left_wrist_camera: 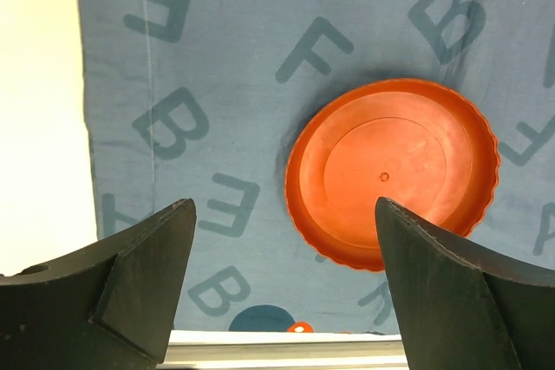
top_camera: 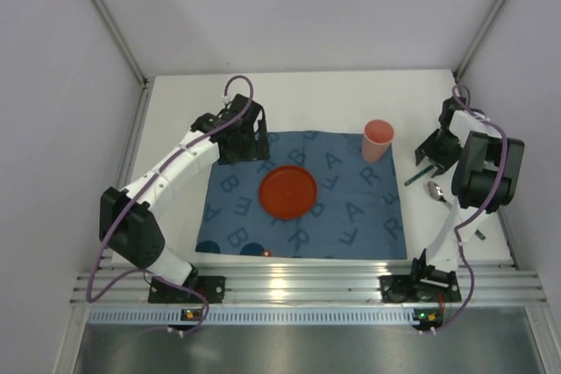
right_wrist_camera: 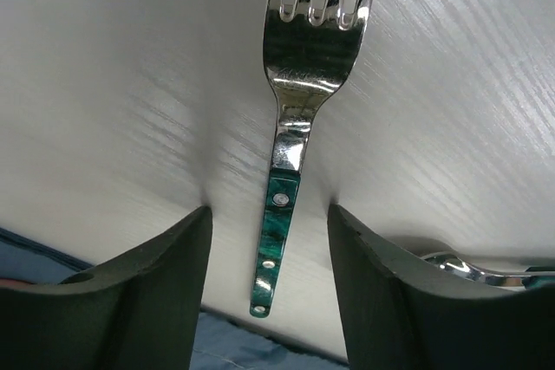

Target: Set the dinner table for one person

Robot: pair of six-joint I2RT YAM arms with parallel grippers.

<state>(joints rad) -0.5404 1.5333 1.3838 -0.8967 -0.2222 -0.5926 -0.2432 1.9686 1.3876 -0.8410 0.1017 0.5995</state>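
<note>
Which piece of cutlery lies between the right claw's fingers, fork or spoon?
The fork: its green handle lies between the open fingers of the right gripper, with a gap on either side. The spoon lies outside them.

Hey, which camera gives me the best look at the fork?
The right wrist view: the fork fills the frame, with its tines and green handle sharp, lying on the white table. The top view shows only a small dark sliver of it by the blue mat. The left wrist view does not show it.
</note>
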